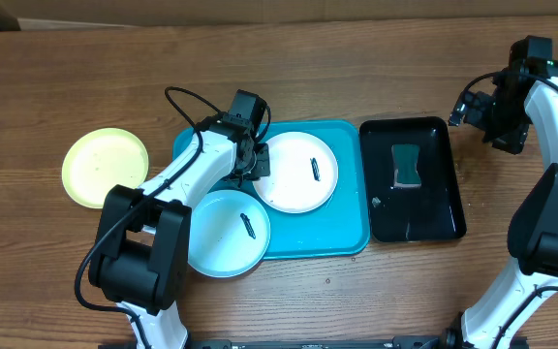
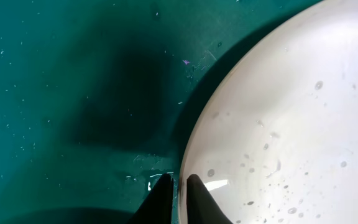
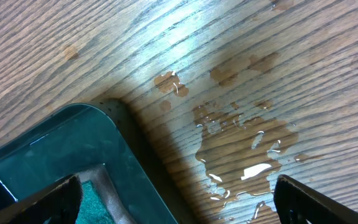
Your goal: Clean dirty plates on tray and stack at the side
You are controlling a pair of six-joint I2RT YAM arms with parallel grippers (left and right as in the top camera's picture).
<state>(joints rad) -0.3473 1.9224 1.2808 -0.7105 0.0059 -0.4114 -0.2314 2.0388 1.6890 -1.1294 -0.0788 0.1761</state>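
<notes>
The turquoise tray (image 1: 345, 229) holds a white plate (image 1: 294, 184) with a dark smear (image 1: 315, 167). A pale blue plate (image 1: 216, 237), also smeared, overlaps the tray's front left corner. A yellow-green plate (image 1: 105, 167) lies on the table to the left of the tray. My left gripper (image 1: 257, 167) is shut on the white plate's left rim. In the left wrist view one fingertip (image 2: 163, 193) is on the tray (image 2: 73, 93) side and the other over the wet plate (image 2: 303, 112). My right gripper (image 1: 497, 121) hangs open by the black tray's far right corner, holding nothing.
A glossy black tray (image 1: 439, 208) right of the turquoise one carries a green sponge (image 1: 407, 167). In the right wrist view, my gripper (image 3: 176, 205) spans that tray's corner (image 3: 73, 143) and a water puddle (image 3: 241, 143) on the wooden table.
</notes>
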